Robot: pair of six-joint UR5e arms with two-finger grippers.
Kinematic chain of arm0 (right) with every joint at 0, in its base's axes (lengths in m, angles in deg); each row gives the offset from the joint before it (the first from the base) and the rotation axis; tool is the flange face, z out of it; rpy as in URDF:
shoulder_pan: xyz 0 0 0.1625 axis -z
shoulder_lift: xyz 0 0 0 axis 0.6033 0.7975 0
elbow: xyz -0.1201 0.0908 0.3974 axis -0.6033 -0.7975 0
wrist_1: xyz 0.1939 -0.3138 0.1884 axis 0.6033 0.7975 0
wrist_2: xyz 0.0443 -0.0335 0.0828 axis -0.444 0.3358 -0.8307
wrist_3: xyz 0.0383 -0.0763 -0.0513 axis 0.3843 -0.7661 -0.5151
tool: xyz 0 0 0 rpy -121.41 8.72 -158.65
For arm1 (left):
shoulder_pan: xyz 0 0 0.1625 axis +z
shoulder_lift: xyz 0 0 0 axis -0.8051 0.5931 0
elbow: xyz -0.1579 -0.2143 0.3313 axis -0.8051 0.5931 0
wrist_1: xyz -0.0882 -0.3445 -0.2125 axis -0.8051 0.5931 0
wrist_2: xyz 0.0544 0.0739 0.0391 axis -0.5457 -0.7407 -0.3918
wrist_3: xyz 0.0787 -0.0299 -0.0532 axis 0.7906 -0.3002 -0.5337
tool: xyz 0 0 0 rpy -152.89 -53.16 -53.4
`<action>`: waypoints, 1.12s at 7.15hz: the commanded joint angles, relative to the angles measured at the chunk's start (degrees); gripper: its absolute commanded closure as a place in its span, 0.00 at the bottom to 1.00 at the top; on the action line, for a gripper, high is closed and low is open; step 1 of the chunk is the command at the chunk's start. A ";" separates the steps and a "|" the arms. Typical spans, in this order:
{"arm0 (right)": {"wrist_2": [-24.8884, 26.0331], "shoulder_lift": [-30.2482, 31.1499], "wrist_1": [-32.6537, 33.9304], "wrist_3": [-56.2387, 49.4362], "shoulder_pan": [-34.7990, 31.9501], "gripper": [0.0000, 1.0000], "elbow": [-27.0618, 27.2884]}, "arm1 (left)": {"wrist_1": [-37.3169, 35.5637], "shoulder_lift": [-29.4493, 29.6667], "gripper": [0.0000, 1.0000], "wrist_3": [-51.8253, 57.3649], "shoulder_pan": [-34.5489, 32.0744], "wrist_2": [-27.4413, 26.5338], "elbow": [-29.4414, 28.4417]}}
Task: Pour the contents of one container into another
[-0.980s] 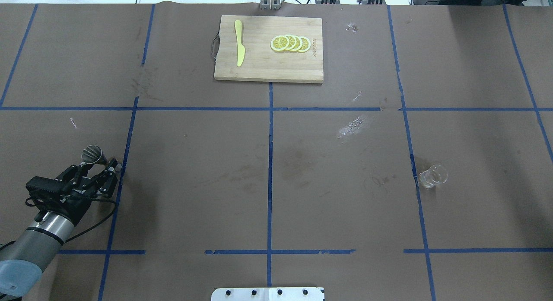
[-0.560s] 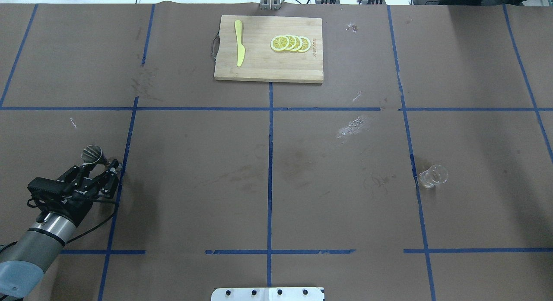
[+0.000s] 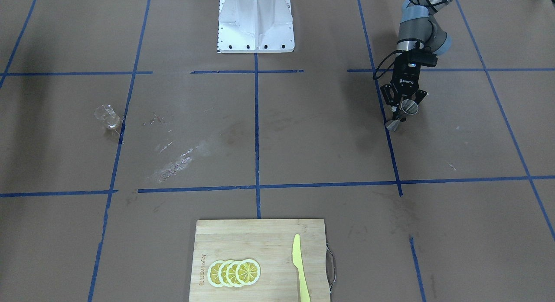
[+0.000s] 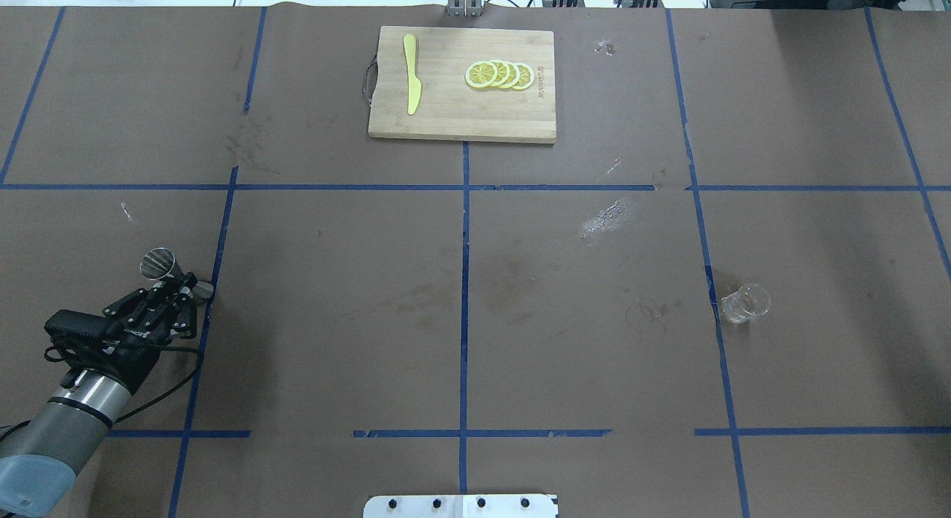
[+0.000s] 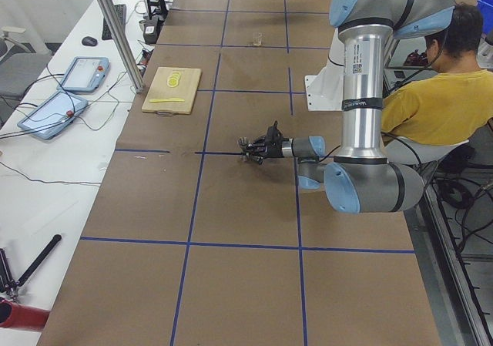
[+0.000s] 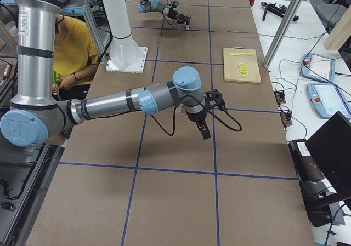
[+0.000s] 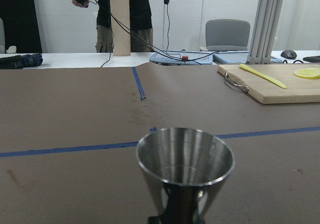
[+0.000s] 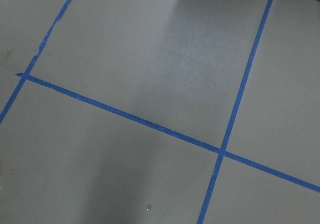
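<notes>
Jigger, steel and hourglass-shaped, is at the robot's left side of the table, mouth up, with its narrow waist clamped by the left gripper. Glass cup stands well apart on the right side, just beside a blue tape line. Over the table hangs the right gripper, and its fingers are parted.
</notes>
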 commanded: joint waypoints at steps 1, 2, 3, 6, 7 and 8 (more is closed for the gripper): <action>-0.06 0.00 0.00 0.03 0.00 0.00 0.03 | 3.25 -0.09 1.00 0.04 0.06 -0.31 0.19; -0.06 0.00 0.00 0.12 0.00 0.00 0.12 | 3.34 -0.09 1.00 0.04 0.06 -0.31 0.54; -0.06 0.00 0.00 0.12 0.00 0.00 0.12 | 3.35 -0.09 1.00 0.21 -0.02 -0.40 0.97; -0.06 0.00 0.00 0.56 0.00 0.00 0.12 | 8.13 -0.09 1.00 8.27 -0.11 -0.31 2.64; -0.06 0.00 0.00 0.56 0.00 0.00 0.12 | 14.62 -0.44 1.00 8.65 -0.03 0.47 2.04; -0.06 -0.18 -0.09 0.38 0.00 0.00 0.12 | 16.42 -0.27 1.00 9.52 -0.03 1.96 2.56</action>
